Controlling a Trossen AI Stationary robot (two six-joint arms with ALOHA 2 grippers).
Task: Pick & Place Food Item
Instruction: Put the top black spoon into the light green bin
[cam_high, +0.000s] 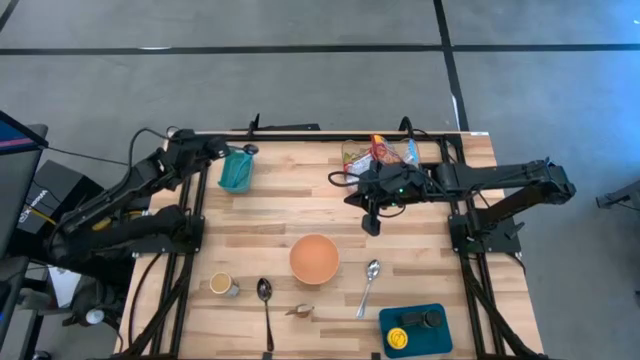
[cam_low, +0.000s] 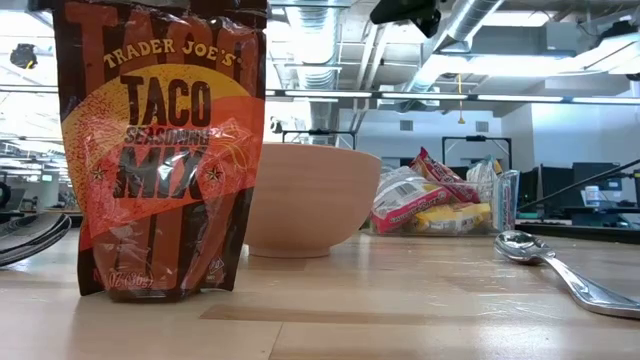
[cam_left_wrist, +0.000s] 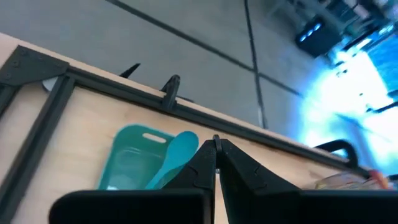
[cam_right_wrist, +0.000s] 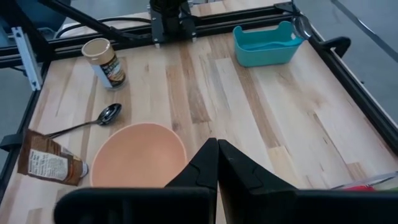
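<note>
The right hand (cam_high: 371, 226) hangs over the middle of the table (cam_high: 270, 215), its fingers pressed together on nothing, between the pile of snack packets (cam_high: 385, 153) at the far edge and the orange bowl (cam_high: 314, 258) nearer the front. The left hand (cam_high: 222, 150) waits at the far left corner with its fingers likewise shut and empty, just beside the teal container (cam_high: 236, 170).

The food items — the likely target — lie heaped together in the packets, so a shut hand going in would only shove them; it must open first. The packets are glossy and overlap, and I judge a pinch could slide off one or drag up two at once. The pile also sits near the table's back rail, so a push could send a packet over the edge.

The low view shows the taco mix pouch (cam_low: 165, 150) standing upright near the front edge, with its label readable; from above it is only a small brown scrap (cam_high: 299, 310). The right wrist view shows the bowl (cam_right_wrist: 139, 155) lying just ahead of that hand's fingers, with a dark spoon (cam_right_wrist: 93, 121) and a labelled jar (cam_right_wrist: 104, 62) beyond it. Only the high view shows the blue tray (cam_high: 415, 329) at the front right corner and both arms together.
</note>
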